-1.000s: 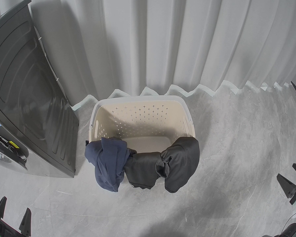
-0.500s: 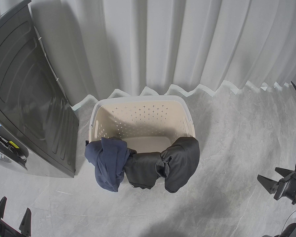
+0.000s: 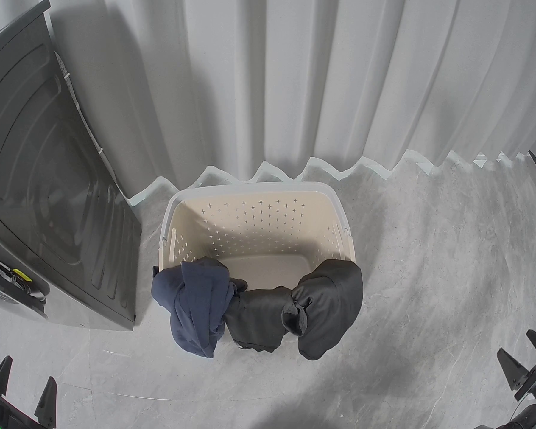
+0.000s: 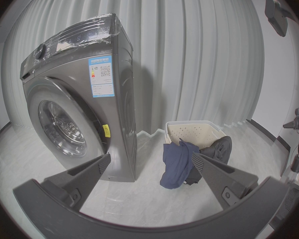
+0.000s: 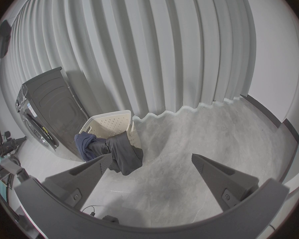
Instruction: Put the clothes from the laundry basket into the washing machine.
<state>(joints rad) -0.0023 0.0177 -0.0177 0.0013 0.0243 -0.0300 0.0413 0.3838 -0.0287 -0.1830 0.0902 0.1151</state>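
No print can be read with certainty. On the front of the dark grey metal front-loading washing machine sits a rectangular blue-and-white paper label, at about one o'clock from the round glass door. It carries a square code block and lines of text too small to make out. A small yellow sticker sits at three o'clock of the door, its marks illegible.

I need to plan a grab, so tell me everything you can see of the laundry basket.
The basket is a cream, plastic-looking tub with a paler rim; rows of small star-shaped holes pierce its walls, with slots at the sides. It stands upright on the floor, before the curtain and right of the washer, not touching it. A blue garment and dark grey clothing hang over its near rim, spilling outside.
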